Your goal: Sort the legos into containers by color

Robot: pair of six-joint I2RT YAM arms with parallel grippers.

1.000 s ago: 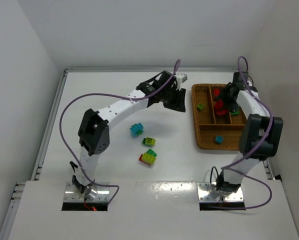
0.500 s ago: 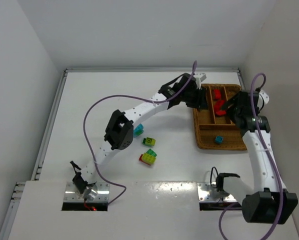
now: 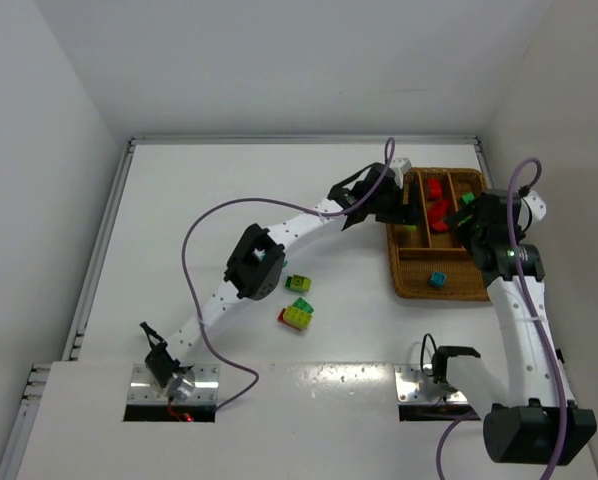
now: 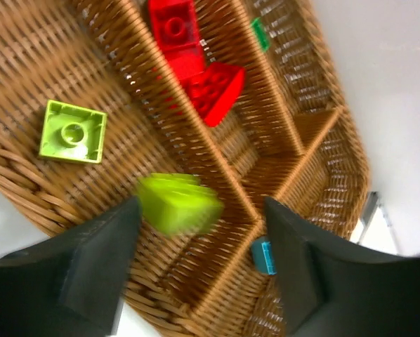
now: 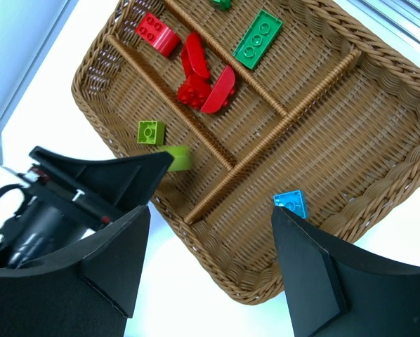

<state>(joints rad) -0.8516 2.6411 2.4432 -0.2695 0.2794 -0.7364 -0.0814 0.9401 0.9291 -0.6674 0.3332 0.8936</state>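
Left gripper (image 4: 199, 214): my jaws spread | blurred yellow-green studded plastic brick (image 4: 178, 203) loose between them, touching neither, over leftmost compartment of brown woven wicker tray (image 3: 439, 292) | unsorted bricks (image 3: 297, 315) lie on white table (image 3: 179, 220), leftward, nearer my left arm | right gripper (image 5: 217, 203): spread, empty, above tray

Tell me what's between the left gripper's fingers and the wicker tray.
A blurred yellow-green brick, between the left gripper's spread fingers, over the compartment holding a second yellow-green brick; left wrist view shows it.
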